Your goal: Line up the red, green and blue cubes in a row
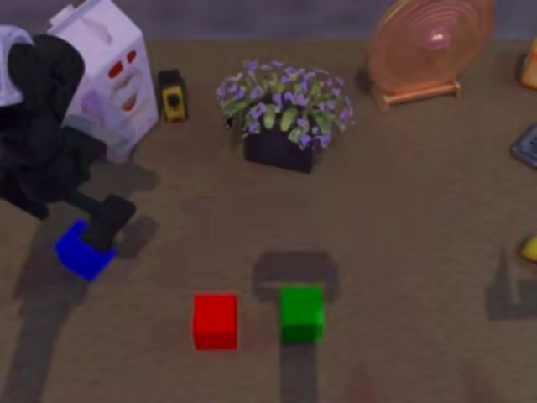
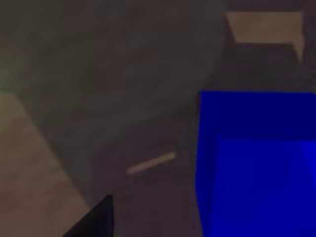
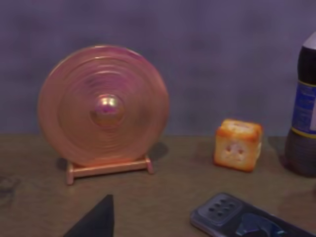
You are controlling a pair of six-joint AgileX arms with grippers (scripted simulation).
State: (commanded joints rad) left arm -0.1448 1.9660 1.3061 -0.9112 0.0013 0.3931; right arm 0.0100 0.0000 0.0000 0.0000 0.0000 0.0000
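The blue cube lies at the table's left, and it fills one side of the left wrist view. My left gripper hangs open over the cube's far right corner. One dark finger shows with a gap of table between it and the cube. Near the front, the red cube and the green cube sit side by side, a small gap apart. My right arm is out of the top view. One finger shows in its wrist view, with nothing held.
A white milk carton and a small yellow object stand behind my left arm. A flowering pot is at back centre, a copper disc on a stand at back right. A phone, an orange block and a bottle sit far right.
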